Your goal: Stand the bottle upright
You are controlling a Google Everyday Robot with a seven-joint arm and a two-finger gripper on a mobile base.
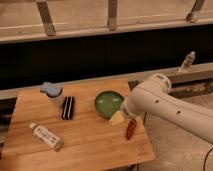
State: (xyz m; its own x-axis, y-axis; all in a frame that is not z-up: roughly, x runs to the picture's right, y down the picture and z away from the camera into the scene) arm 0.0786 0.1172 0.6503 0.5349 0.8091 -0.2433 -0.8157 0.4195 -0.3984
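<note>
A: Where do we find the gripper [118,118]?

B: We see it as a pale tip at the end of the white arm [167,107], well above the wooden table [95,145], just at the near right edge of the green bowl [108,103]. We cannot tell whether it is open or closed, and we see nothing that it clearly holds.

A: What lies closest to it?

B: The bowl, which it seems to overlap from our view, and a red pepper [131,128] just beside it toward the right front of the table. The arm comes in from the right, over the table's right edge.

A: And the bottle [46,136]?

B: We find it well apart from the gripper, near the front left corner of the table. It lies on its side, set diagonally, with the white cap toward the back left and the greyish end toward the front right. Nothing touches it.

A: What else do we have on the table?

B: A black block [67,107] lies behind the bottle, between it and the bowl. Just beside the block, toward the back left, stands a white cup with a blue lid [52,93].

A: Anything off the table?

B: A clear bottle [187,61] stands upright on the ledge [200,70] at the far right, behind the arm and well apart from everything on the table.
</note>
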